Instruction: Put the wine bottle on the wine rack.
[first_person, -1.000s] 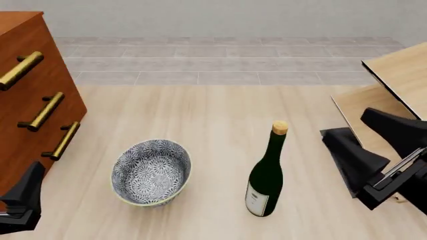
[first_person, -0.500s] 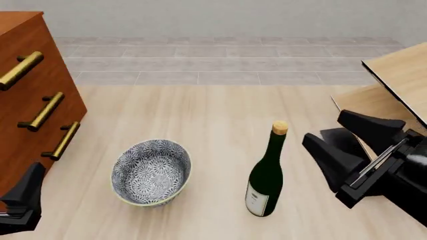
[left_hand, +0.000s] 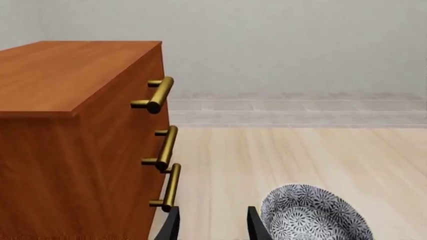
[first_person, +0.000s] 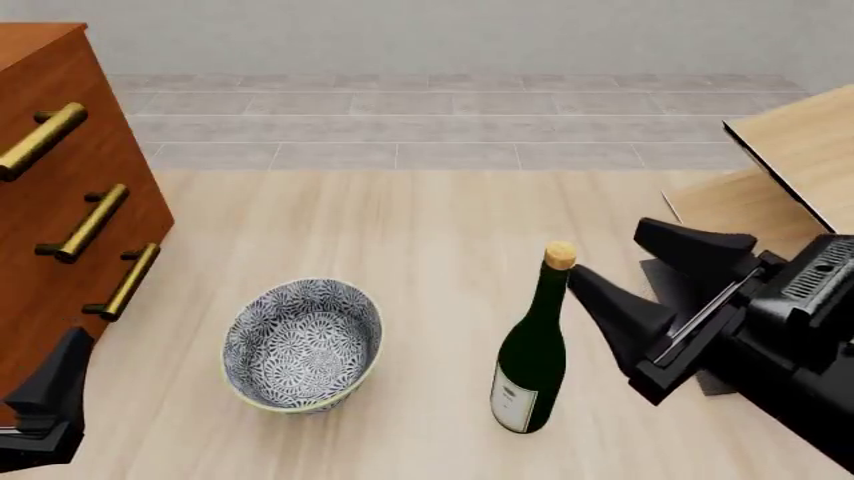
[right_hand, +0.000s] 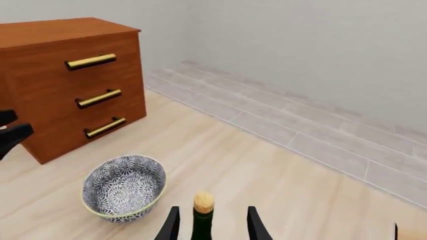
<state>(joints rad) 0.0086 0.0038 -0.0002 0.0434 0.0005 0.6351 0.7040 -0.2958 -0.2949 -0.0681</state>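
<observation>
My right gripper (first_person: 623, 271) is spread wide, empty, at three o'clock of the bottle (first_person: 533, 352). My left gripper (left_hand: 211, 225) stands apart, holding nothing.

Front camera looks down from above the near table edge, left wrist camera faces the drawer cabinet (left_hand: 80, 145) low and close, and all three share the patterned bowl (first_person: 303, 343).

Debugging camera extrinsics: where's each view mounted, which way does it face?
Front: fixed behind the arms, looking forward and down; both grippers, left gripper, right gripper.
Left wrist: behind the left fingers, facing cabinet and bowl.
Right wrist: behind the right fingers, facing the bottle.
Shared: all three show bowl and cabinet.
</observation>
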